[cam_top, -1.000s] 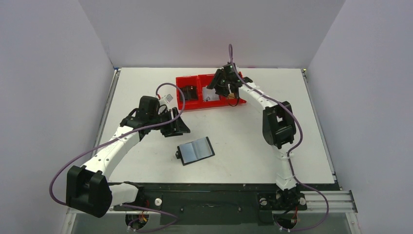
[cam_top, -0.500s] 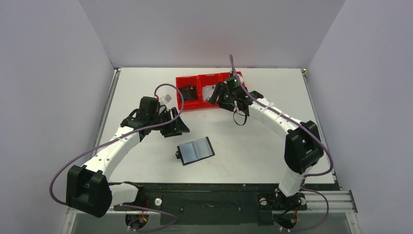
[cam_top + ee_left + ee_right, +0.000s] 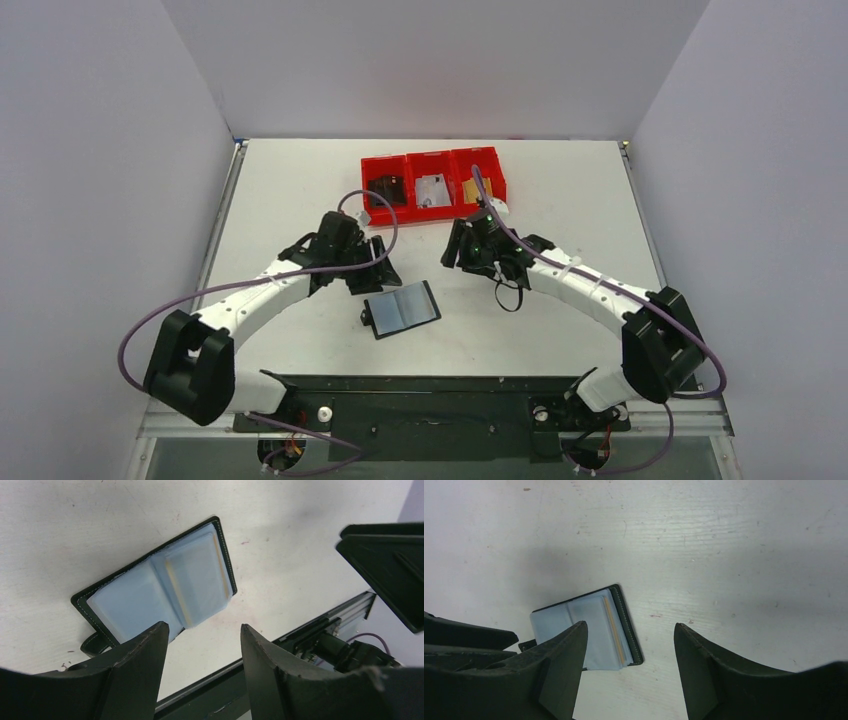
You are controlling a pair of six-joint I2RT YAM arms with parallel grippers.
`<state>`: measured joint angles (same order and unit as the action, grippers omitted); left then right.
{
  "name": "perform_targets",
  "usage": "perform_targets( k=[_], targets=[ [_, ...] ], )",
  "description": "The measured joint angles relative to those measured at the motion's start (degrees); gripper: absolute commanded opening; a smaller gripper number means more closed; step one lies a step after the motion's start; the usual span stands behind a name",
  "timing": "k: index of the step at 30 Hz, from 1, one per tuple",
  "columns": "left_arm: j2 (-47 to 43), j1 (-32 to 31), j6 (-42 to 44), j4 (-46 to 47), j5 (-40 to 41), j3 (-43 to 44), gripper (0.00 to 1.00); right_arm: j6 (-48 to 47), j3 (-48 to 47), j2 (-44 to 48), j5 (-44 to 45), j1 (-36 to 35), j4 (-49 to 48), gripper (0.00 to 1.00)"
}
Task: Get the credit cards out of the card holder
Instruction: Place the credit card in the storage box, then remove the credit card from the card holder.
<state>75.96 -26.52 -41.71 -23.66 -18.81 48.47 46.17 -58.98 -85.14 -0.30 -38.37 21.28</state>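
Observation:
The card holder [image 3: 400,309] lies open and flat on the table, its bluish clear sleeves facing up [image 3: 160,587] [image 3: 584,625]. A gold card edge [image 3: 177,592] [image 3: 613,625] shows inside the right sleeve. My left gripper [image 3: 383,272] [image 3: 203,627] hovers open just above the holder's far left edge, holding nothing. To the holder's upper right my right gripper [image 3: 457,250] [image 3: 630,626] hangs open and empty. Other cards lie in the red bins: a black one [image 3: 390,190], a white-grey one [image 3: 432,190] and a gold one [image 3: 475,188].
Three joined red bins [image 3: 432,160] stand at the back middle of the white table. The black front rail [image 3: 320,630] runs close below the holder. The right gripper's finger [image 3: 390,565] shows in the left wrist view, and the left gripper [image 3: 464,635] in the right wrist view.
My right arm has swung from over the red bins down toward the card holder. The left arm has moved down, closer to the holder. Both grippers stay open.

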Motion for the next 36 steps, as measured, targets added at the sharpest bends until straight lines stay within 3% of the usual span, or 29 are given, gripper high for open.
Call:
perform_targets(
  k=[14, 36],
  targets=[
    [16.1, -8.0, -3.0, 1.7, 14.5, 3.9, 0.52, 1.2, 10.7, 7.9, 4.5, -0.3, -0.8, 0.6],
    [23.8, -16.6, 0.1, 3.9, 19.0, 10.2, 0.53, 2.5, 15.6, 12.9, 7.0, -0.3, -1.1, 0.59]
  ],
)
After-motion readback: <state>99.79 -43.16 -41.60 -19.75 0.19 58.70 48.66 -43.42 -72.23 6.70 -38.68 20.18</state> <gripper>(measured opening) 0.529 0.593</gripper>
